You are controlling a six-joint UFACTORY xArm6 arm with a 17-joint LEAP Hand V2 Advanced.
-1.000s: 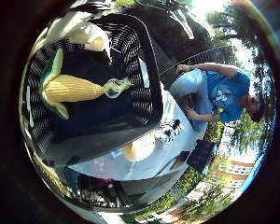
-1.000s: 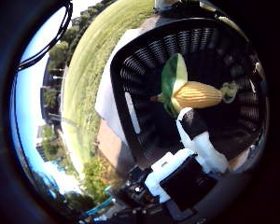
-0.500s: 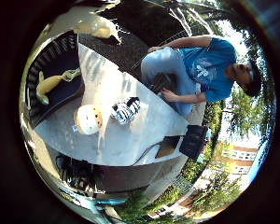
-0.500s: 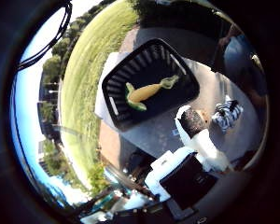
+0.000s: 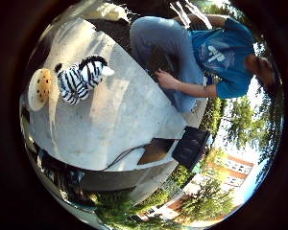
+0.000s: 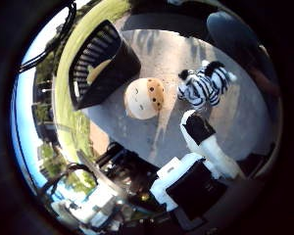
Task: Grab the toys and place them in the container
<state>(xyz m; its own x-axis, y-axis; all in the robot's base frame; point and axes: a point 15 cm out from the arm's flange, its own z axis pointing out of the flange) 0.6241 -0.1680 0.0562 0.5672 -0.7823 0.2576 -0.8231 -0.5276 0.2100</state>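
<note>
Thumb-side palm view shows the hand [image 6: 204,147], fingers straight and empty, above the table [image 5: 129,120], zebra [image 6: 204,85] and round toy [image 6: 143,98] just beyond its fingertip (basket [image 6: 100,63] farther off), so next comes descending to grasp one.

grey table [image 5: 134,124] | black box [image 5: 189,146] on its edge | grass [image 6: 68,73]

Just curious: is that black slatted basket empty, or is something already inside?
Not empty: the black slatted plastic basket holds a yellow toy, visible inside against its wall.
</note>
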